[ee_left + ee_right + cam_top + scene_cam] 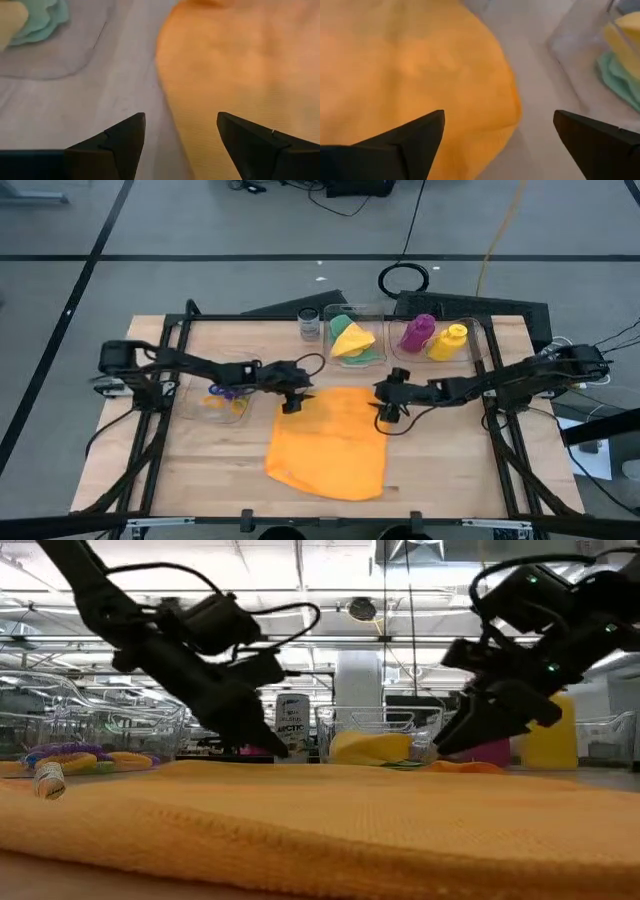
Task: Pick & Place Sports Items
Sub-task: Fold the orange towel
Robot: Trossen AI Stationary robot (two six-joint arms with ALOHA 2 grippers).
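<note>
An orange cloth (331,443) lies spread flat on the table's middle; it also shows in the low view (330,820). My left gripper (292,402) is open just above the cloth's far left corner (170,55), one finger over bare wood, one over cloth. My right gripper (388,412) is open over the cloth's far right corner (505,105). Yellow and green cloths (352,340) lie in a clear box. Purple (416,332) and yellow (448,342) bottles stand in another box. Coloured rings (226,393) lie in a left box.
A small grey can (309,326) stands at the far edge beside the cloth box. Clear boxes line the table's far side and left. Black frame rails (160,430) run along both sides. Bare wood shows in front of the cloth and to its sides.
</note>
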